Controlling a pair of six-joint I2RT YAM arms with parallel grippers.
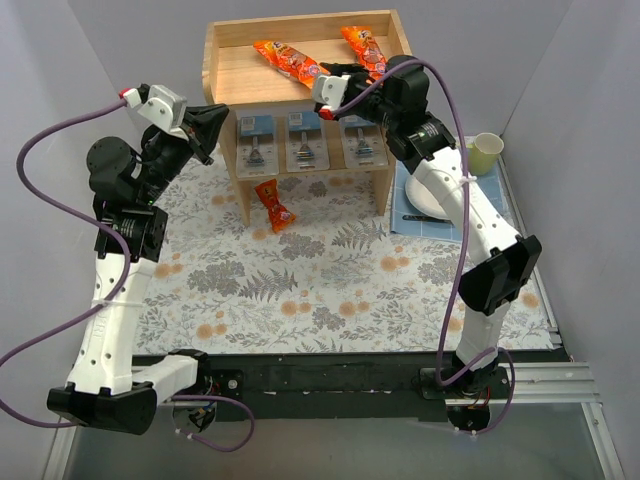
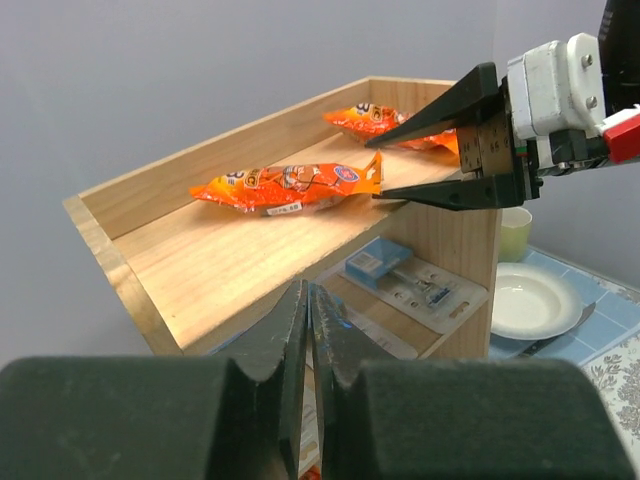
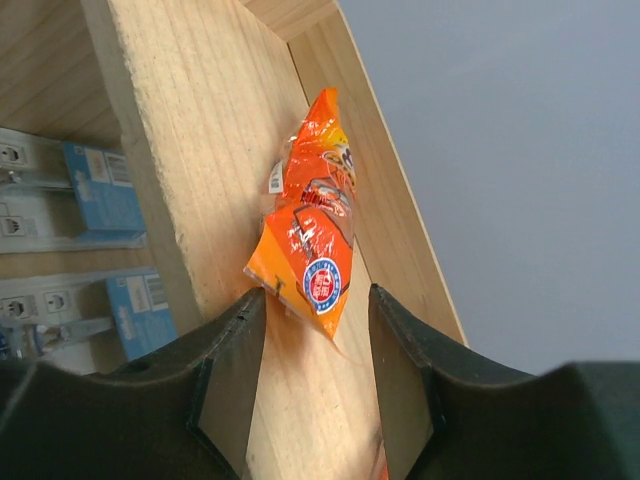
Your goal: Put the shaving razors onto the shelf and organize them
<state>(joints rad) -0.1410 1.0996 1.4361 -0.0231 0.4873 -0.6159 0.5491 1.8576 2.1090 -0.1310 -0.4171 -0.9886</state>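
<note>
Three razor packs (image 1: 257,140) (image 1: 305,140) (image 1: 362,140) lie side by side on the lower tier of the wooden shelf (image 1: 215,70). Parts of three razor packs show in the left wrist view, and two (image 3: 95,195) (image 3: 130,305) in the right wrist view. My left gripper (image 1: 212,128) (image 2: 308,300) is shut and empty, hovering at the shelf's left end. My right gripper (image 1: 332,72) (image 3: 315,295) is open over the top tier, its jaws either side of the near end of an orange snack packet (image 3: 315,230).
Two orange snack packets (image 1: 285,60) (image 1: 362,45) lie on the top tier. A third (image 1: 274,205) lies on the floral cloth in front of the shelf. A white plate (image 1: 425,200) on a blue mat and a green cup (image 1: 485,153) stand right of the shelf.
</note>
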